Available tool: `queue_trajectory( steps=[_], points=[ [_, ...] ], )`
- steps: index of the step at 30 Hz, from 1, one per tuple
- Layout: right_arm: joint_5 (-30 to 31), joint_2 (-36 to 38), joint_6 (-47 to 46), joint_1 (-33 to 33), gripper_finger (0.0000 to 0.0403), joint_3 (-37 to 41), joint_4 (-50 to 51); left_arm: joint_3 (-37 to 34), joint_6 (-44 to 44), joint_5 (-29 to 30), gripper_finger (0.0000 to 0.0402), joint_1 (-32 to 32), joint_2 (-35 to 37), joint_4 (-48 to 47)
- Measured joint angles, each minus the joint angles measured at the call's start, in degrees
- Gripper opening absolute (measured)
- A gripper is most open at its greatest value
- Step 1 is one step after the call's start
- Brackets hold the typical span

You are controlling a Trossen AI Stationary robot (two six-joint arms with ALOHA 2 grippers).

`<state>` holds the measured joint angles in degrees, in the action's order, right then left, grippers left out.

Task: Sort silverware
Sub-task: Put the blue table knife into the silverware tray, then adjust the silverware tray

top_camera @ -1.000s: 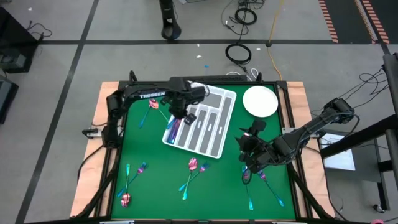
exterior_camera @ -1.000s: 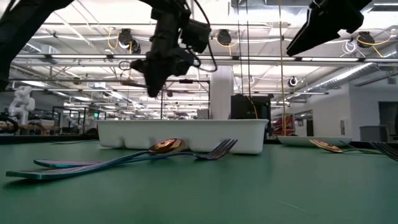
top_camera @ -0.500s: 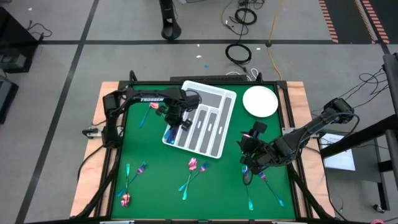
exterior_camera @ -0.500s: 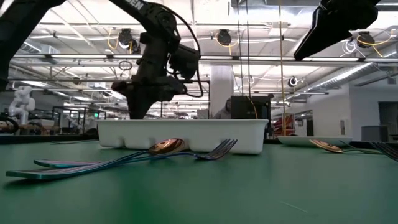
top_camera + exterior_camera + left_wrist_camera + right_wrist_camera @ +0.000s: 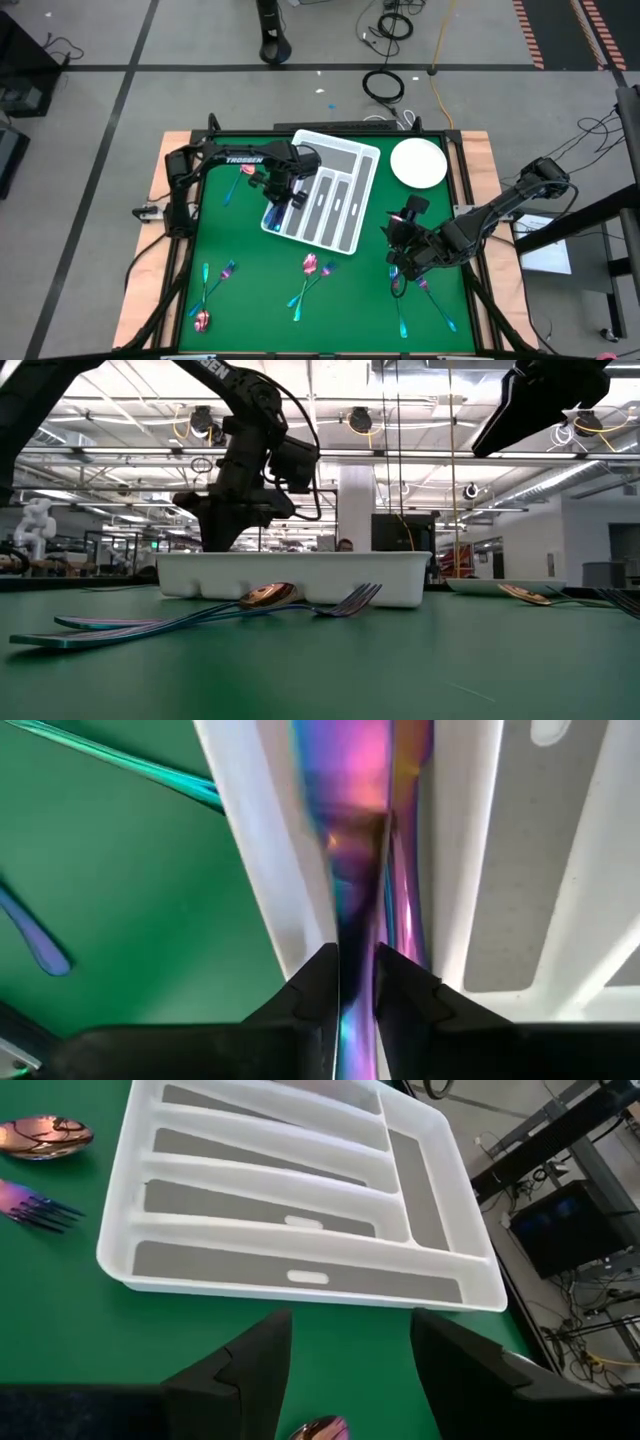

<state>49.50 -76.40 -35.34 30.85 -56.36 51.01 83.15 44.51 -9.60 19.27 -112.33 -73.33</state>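
The white compartmented tray (image 5: 366, 163) lies at the table's far middle. My left gripper (image 5: 283, 197) reaches down into its leftmost long compartment (image 5: 300, 870), shut on a slim iridescent piece of silverware (image 5: 345, 840). A second iridescent piece (image 5: 405, 910) lies beside it in that compartment. More silverware lies flat on the green mat: near the left front (image 5: 214, 282), at the front middle (image 5: 309, 266) and at the right front (image 5: 437, 308). My right gripper (image 5: 400, 255) hangs open above the right-hand pieces, its fingers (image 5: 245, 1365) apart and touching nothing. My left gripper pinches the iridescent piece (image 5: 352, 982) between its two fingertips (image 5: 310, 982). The fingers come from above, pointing steeply down. The piece runs on from the fingertips along the compartment, between its white walls; whether it rests on the floor of the compartment I cannot tell.
A round white plate (image 5: 418, 163) stands to the right of the tray near the far edge. A spoon and a fork (image 5: 300, 598) lie in front of the tray's near wall (image 5: 350, 575). Two pieces (image 5: 236, 186) lie left of the tray. Open green mat spreads along the near edge.
My left gripper has come down into the tray's leftmost compartment with the iridescent piece, shifting a little toward the table's left and near side and rolling its wrist. Over the last half second it has stayed almost still. My right gripper has kept its place.
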Motion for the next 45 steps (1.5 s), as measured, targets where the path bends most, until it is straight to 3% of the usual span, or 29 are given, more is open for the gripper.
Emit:
queue_trajectory(
  steps=[8,12,15,19,21,26,34,39,45],
  points=[
    [1.8,0.0,1.82,-0.2,0.0194,0.0,-0.48,0.03,-2.89,1.91,0.0106,-0.17,0.0,2.02],
    [1.84,0.0,2.95,-0.79,0.0194,0.0,-0.67,1.91,-11.12,2.38,0.0129,0.26,-0.02,-0.63],
    [1.87,0.0,3.27,-1.25,0.0194,0.0,-0.73,4.12,-15.32,7.48,0.0137,0.59,0.68,-3.75],
    [1.91,0.0,3.53,-1.87,0.0194,0.0,-0.87,6.32,-19.27,18.83,0.0139,-0.32,4.47,-5.37],
    [1.9,0.0,3.53,-2.15,0.0194,0.0,-1.16,6.1,-21.58,20.93,0.0139,-0.43,6.8,-5.34],
    [1.74,0.0,3.51,-2.75,0.0194,0.0,-2.16,5.11,-28.71,18.83,0.0133,4.0,9.47,-0.32],
    [1.64,0.0,8.11,-4.31,0.0194,0.0,-7.1,5.17,-22.4,8.94,0.0132,18.02,4.45,23.01],
    [1.58,0.0,12.22,-5.71,0.0194,0.0,-9.32,6.21,-21.51,9.22,0.0132,21.95,-1.1,24.79],
    [1.52,0.0,12.49,-6.51,0.0194,0.0,-8.75,6.3,-22.52,8.21,0.0132,22.1,-4.29,25.48]
  ],
)
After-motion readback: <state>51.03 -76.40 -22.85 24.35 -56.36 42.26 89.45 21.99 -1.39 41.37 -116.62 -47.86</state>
